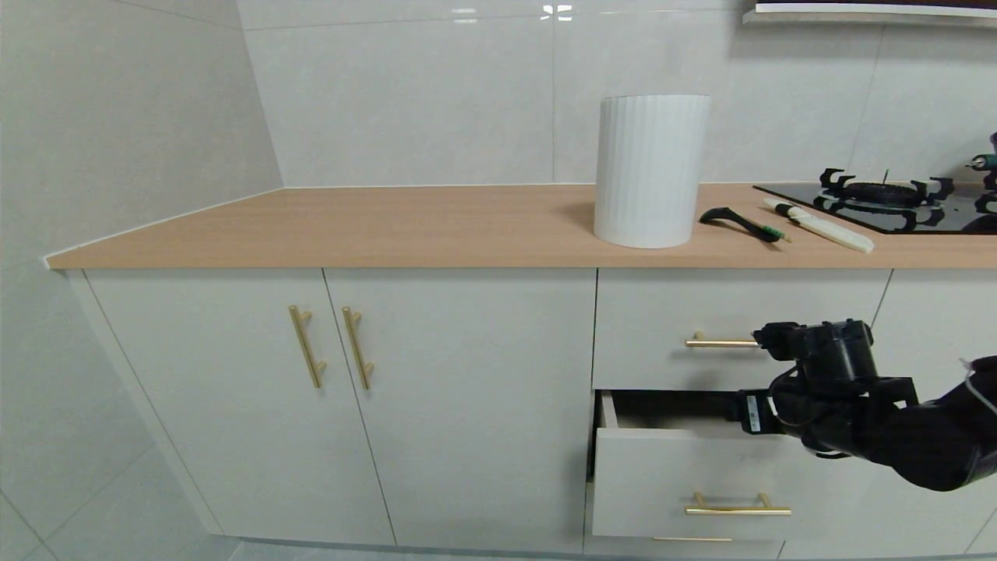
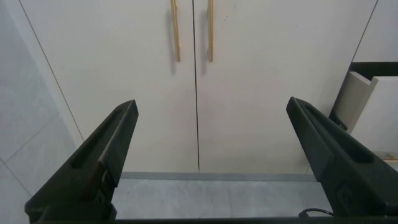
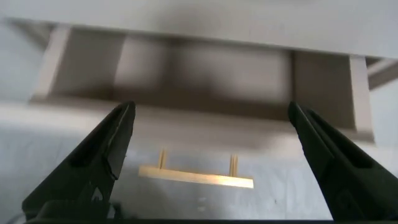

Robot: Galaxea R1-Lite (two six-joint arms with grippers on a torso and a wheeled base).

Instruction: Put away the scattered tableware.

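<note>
countertop (image 1: 389,222) edge over drawer (image 1: 662,475) (ajar)

The worktop (image 1: 350,222) is showing matt wood grain; the lower-right drawer handle (image 1: 738,510) is shining like brass; the black utensil (image 1: 736,220) is looking matt, perhaps plastic.

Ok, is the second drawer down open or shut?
Open, partway: the second drawer has its front standing forward of the top drawer, with a dark gap behind it.

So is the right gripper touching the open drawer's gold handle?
Apart. In the head view the right gripper hangs above the drawer handle, with a clear gap between them.
</note>
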